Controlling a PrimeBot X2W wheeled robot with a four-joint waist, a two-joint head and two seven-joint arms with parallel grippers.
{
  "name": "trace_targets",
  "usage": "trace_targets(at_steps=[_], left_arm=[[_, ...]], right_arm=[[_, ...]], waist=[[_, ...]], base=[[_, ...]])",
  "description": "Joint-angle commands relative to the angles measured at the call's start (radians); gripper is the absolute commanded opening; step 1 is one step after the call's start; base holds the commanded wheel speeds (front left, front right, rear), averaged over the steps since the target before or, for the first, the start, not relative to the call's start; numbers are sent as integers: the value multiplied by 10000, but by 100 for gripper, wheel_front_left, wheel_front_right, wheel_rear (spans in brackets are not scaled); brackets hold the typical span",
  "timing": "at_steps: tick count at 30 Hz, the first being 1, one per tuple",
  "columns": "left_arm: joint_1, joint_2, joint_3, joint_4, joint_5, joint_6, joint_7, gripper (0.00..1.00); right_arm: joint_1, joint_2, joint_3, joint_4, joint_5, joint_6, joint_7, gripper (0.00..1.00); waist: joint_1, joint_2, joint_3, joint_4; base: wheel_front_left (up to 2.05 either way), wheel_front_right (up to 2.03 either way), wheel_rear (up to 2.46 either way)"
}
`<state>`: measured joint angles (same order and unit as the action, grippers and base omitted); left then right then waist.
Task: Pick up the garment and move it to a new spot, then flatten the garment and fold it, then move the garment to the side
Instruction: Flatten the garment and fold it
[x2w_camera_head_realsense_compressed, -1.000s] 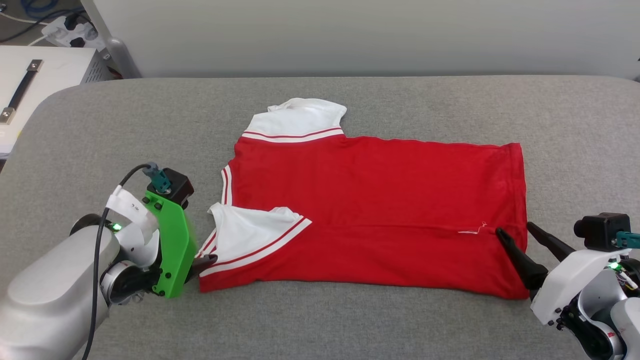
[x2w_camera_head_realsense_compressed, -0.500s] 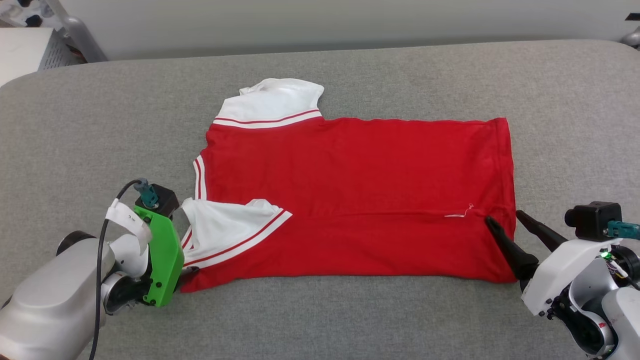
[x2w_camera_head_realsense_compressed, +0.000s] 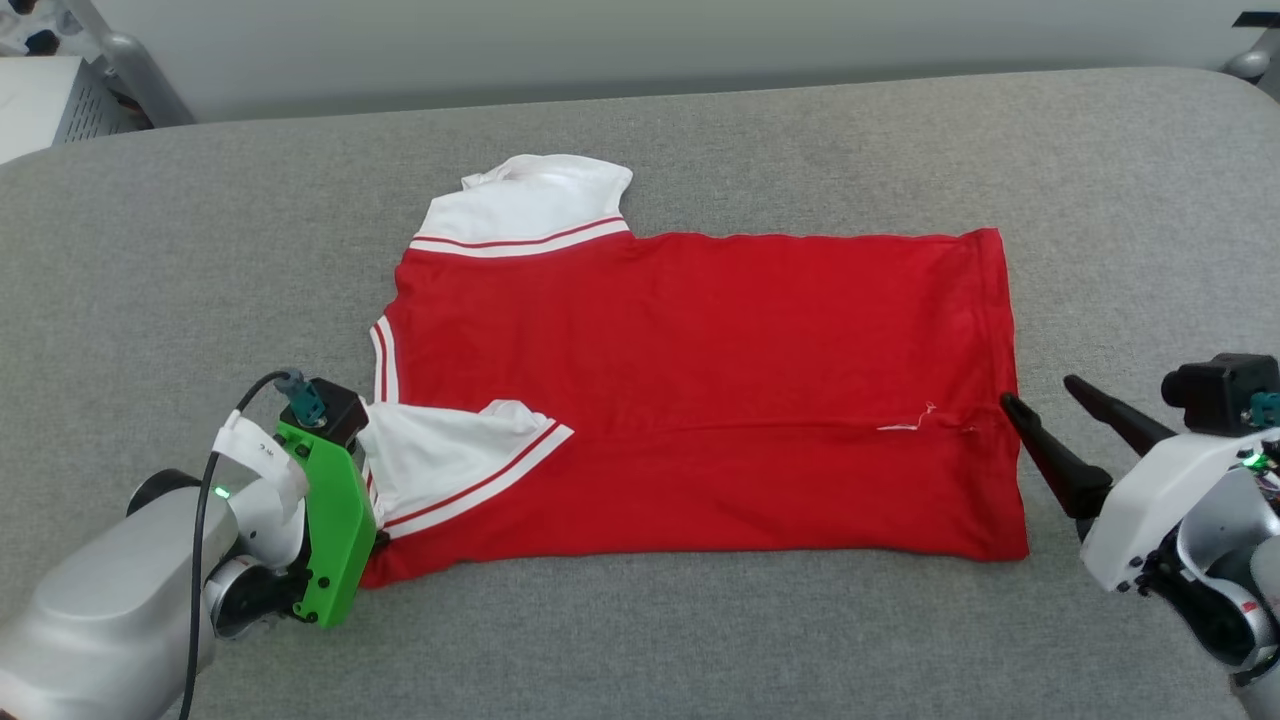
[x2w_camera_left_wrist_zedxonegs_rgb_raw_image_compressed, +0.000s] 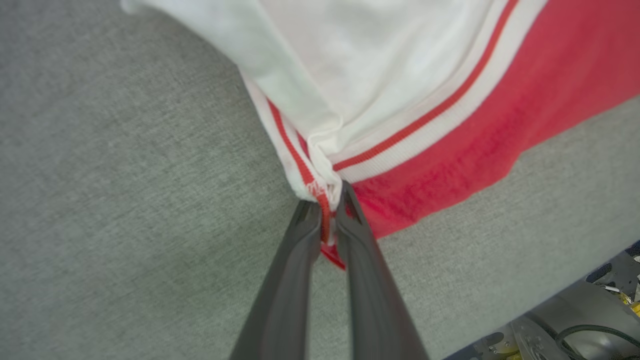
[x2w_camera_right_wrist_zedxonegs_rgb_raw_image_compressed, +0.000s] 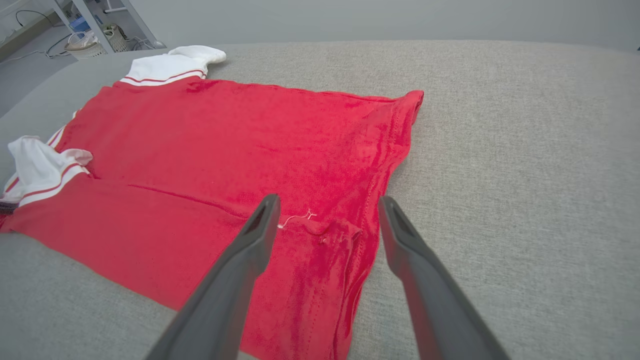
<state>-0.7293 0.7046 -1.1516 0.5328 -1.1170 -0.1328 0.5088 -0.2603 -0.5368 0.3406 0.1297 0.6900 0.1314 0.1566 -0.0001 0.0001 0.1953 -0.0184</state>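
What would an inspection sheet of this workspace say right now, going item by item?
Surface: grey padded table, fabric-covered.
Job's things: red T-shirt lying flat, near sleeve folded onto the body; loose white thread by the hem.
Clutter: nothing seen.
Pincers: left pincer shut on the shirt's striped sleeve edge; right pincer open, straddling the hem.
Cables: black cable along the left arm.
Surroundings: pale wall behind; white cabinet at far left.
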Motion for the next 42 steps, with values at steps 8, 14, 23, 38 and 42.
trace_targets(at_steps=[8,14,23,38,42], left_arm=[[-373,226,-418,-462,-77,21,-757,0],[-689,337,-650,-878,56,21,-1037,0],[-1073,161,-890,-1188,329,21,-1128,0],[-1186,18,-1016,-1117,522,21,-1276,0],[-1030,35,-1030,-1017,459,21,-1355,0]], right_arm=[[-476,-1526,-30,-1125,309,-7,3084,100],[-534,-2032,190,-1320,848,-7,5519,100],[-431,-1486,444,-557,710,-7,6685,100],[-229,-502,1570,1413,554,-7,5835,100],[-362,-641,1809,1376,748,-7,5232,0]], waist=[[1,-1,-302,338],[1,-1,-298,503],[1,-1,-46,795],[1,-1,333,1079],[1,-1,131,994]], base=[[0,0,0],[0,0,0],[0,0,0],[0,0,0],[0,0,0]])
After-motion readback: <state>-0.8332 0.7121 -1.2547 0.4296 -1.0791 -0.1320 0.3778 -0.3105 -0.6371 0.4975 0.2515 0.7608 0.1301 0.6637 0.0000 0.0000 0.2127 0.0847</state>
